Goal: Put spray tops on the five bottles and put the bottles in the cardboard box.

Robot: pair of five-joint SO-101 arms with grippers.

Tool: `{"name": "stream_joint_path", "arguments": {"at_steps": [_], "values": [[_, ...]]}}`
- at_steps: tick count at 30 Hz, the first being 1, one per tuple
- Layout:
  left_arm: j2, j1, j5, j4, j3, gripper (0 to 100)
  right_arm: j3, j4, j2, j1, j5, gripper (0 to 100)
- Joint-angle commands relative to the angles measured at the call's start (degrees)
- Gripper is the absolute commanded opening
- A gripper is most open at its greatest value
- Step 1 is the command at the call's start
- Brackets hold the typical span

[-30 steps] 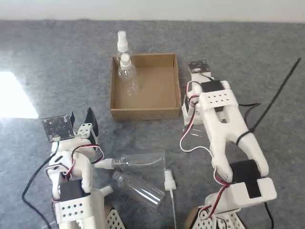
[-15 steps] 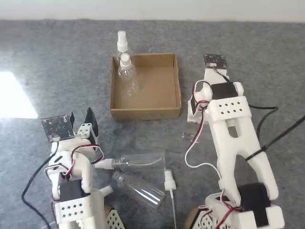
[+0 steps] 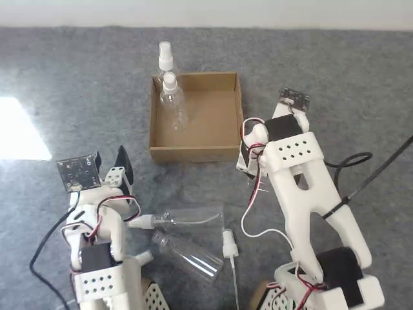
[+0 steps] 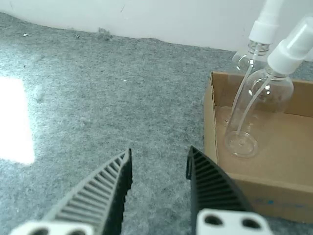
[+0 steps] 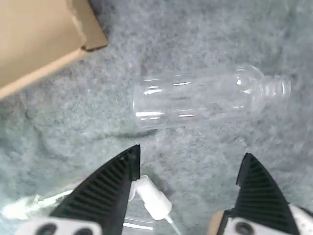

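About half of the job is done, I judge. The first bottle (image 3: 173,103), topped, stands in the cardboard box (image 3: 197,154), in its upper-left corner in the high view. The second bottle (image 3: 166,59), also topped, stands just inside the far wall. At lower centre the third bottle (image 3: 190,218) lies on the table (image 3: 335,64), seemingly topped. The fourth bottle (image 3: 193,258) is too unclear to judge, and a loose spray top (image 3: 228,244) lies beside it. The bare-necked bottle (image 5: 195,100) lies near the box corner, below the right gripper (image 5: 190,154), whose jaws are spread wide. The left gripper (image 4: 159,159) is also spread and empty.
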Motion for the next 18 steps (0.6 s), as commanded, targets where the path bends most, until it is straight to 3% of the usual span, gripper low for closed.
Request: {"name": "stream_joint_path", "arguments": {"at_steps": [1, 18], "values": [[-0.3, -0.2, -0.4, -0.2, -0.5, 17, -0.4, -1.9, -2.9, 0.7, -3.6, 28.9], [-0.3, -0.2, -0.4, -0.2, -0.5, 17, 14.9, -18.0, -2.9, 7.0, -8.0, 28.9]]}}
